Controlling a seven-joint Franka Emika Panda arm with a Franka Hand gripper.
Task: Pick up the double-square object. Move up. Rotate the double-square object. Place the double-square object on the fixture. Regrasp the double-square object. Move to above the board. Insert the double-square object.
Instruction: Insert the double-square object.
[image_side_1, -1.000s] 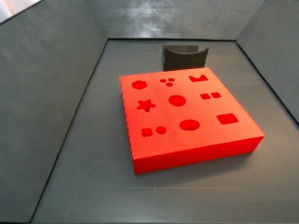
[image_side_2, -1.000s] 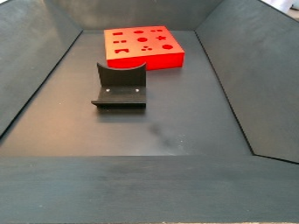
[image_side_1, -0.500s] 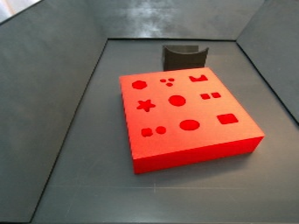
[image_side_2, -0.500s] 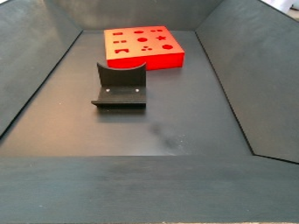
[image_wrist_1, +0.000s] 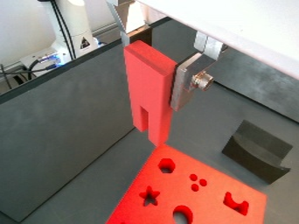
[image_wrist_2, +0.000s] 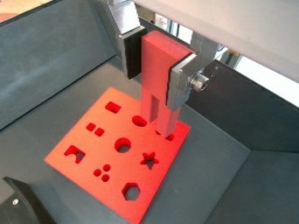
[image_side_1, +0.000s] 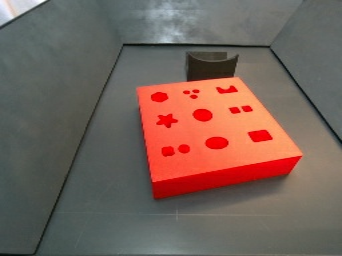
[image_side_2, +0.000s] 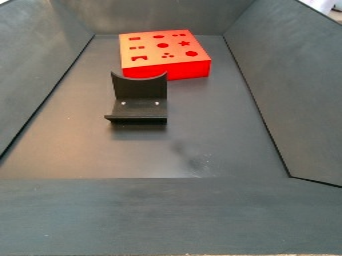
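Dark grey surface (image_side_1: 80, 200) carries the board (image_side_1: 214, 140) and fixture (image_side_2: 136, 98); above, the gripper (image_wrist_2: 158, 66) clamps the double-square object (image_wrist_1: 147, 87)

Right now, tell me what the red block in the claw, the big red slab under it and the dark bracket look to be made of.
Small red elongated block: likely plastic, an even matte red with crisp edges, shut in the claw high above the slab in both wrist views.
Large flat red slab with shaped cut-outs: the same uniform matte red, probably plastic.
Dark L-shaped fixture: dull black, metal or plastic; cannot tell.
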